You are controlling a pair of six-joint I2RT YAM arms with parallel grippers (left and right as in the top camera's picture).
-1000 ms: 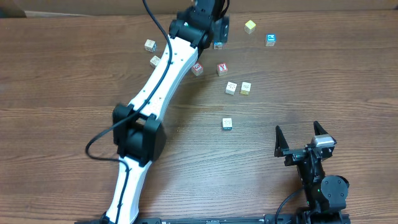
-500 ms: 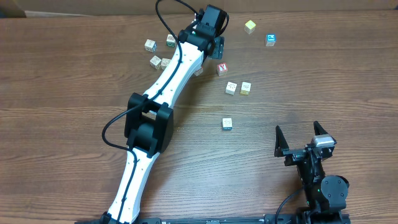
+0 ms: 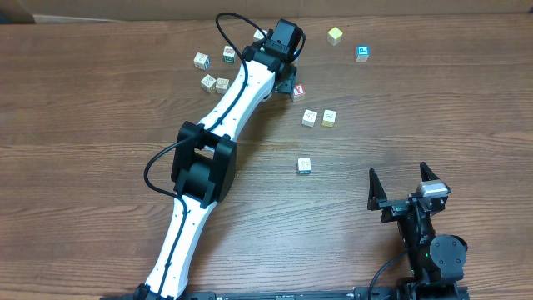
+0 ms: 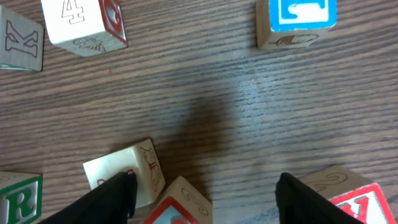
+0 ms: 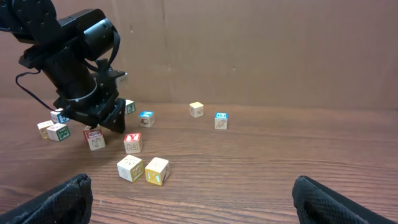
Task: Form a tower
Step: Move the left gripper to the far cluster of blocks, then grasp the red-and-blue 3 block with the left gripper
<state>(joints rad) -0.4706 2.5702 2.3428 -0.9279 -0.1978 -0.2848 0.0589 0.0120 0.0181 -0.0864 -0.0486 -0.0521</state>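
No tower shows in any view; the wooden cubes lie singly on the table. My left gripper point(image 4: 205, 202) hangs low over the far cluster, open, its dark fingers point(image 4: 112, 199) wide apart. A red-faced cube point(image 4: 180, 205) sits between them, touching neither. A cream cube point(image 4: 127, 174) lies against the left finger, and a red Y cube point(image 4: 357, 199) lies just outside the right one. From overhead the left gripper point(image 3: 283, 81) hides the red-faced cube, with the Y cube point(image 3: 298, 92) beside it. My right gripper point(image 3: 404, 187) stands open near the front right, holding nothing.
A blue-faced cube point(image 4: 297, 18), a cube marked 4 point(image 4: 84, 25), a K cube point(image 4: 18, 43) and a green R cube point(image 4: 18, 196) lie around the left gripper. A pair of cubes point(image 3: 319, 117) and a single cube point(image 3: 304, 166) sit mid-table. Two more lie far right point(image 3: 335, 35).
The left arm has swung from the table's far edge toward the near side and come down over the red-faced cube, which it now covers from overhead. The right arm has not moved.
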